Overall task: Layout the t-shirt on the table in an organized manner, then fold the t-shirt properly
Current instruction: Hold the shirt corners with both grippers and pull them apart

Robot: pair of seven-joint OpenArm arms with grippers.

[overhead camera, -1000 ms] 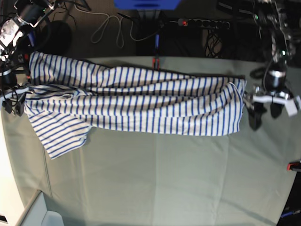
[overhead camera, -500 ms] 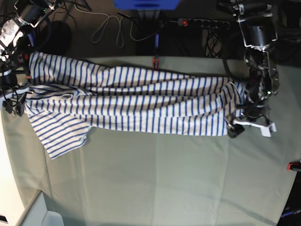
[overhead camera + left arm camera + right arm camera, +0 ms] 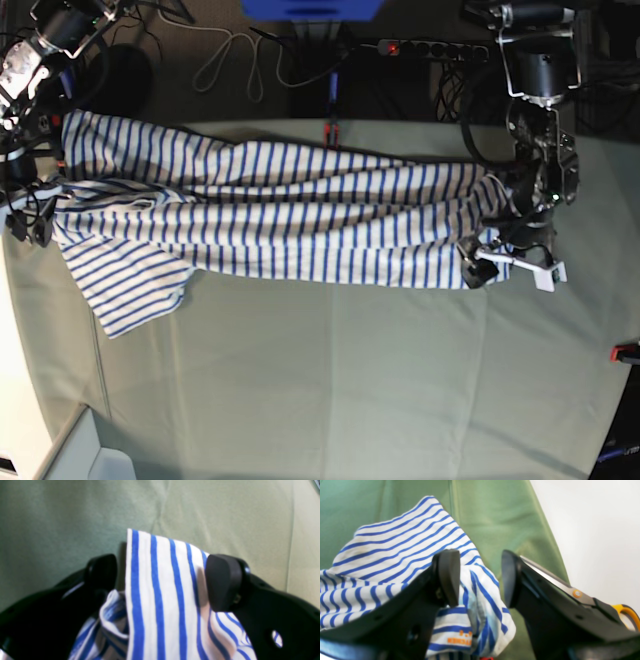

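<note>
The t-shirt (image 3: 300, 215), white with thin blue stripes, lies stretched in long folds across the far half of the table (image 3: 350, 390), one sleeve spread at the left. My left gripper (image 3: 507, 268) hangs over the shirt's near right corner. In the left wrist view it (image 3: 162, 577) is open wide, with the striped corner (image 3: 160, 592) lying between its black fingers (image 3: 222, 580). My right gripper (image 3: 28, 228) is at the shirt's left end. Its jaws (image 3: 478, 577) stand apart around a bunched fold (image 3: 475, 597) with an orange-printed label, which touches only one finger.
Red clamps (image 3: 330, 130) (image 3: 627, 350) sit on the table's far and right edges. A power strip (image 3: 430, 48) and cables (image 3: 235, 60) lie behind the table. Scissors with an orange handle (image 3: 628, 615) rest beside my right gripper. A white ledge (image 3: 90, 455) runs along the near left corner.
My left arm has swung from beside the shirt's right edge down and left onto its near right corner, jaws still open. The right arm and the shirt have not moved.
</note>
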